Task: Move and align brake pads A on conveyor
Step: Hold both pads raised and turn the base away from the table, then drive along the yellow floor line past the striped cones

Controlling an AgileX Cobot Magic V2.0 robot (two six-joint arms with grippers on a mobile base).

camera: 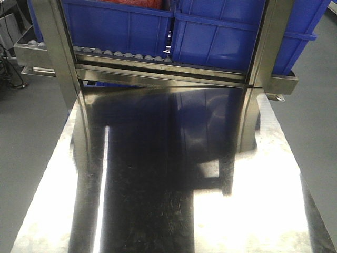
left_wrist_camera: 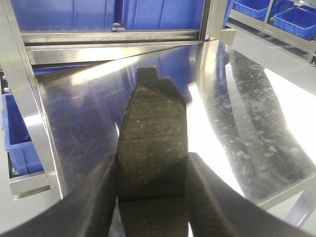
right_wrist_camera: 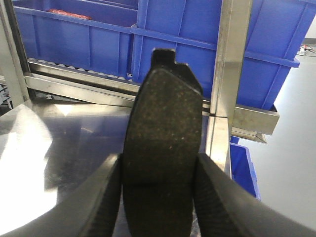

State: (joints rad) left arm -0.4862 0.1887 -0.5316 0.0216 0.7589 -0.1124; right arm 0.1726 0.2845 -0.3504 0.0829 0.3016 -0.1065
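In the left wrist view a dark grey brake pad (left_wrist_camera: 153, 138) with a thin cross groove and an end tab sticks forward from my left gripper (left_wrist_camera: 152, 170), which is shut on its sides. The right wrist view shows a second brake pad (right_wrist_camera: 163, 133), tab pointing up, with my right gripper (right_wrist_camera: 158, 173) shut on it. Both pads hang above the shiny steel tabletop (camera: 168, 174). The conveyor is out of view. Neither gripper appears in the front view.
Blue bins (camera: 210, 26) sit on a roller rack (camera: 126, 55) behind the tabletop, framed by steel posts (camera: 55, 47). Another blue bin (left_wrist_camera: 17, 138) stands low at the left, more bins (left_wrist_camera: 291, 17) at the far right. Grey floor (camera: 310, 121) flanks the table.
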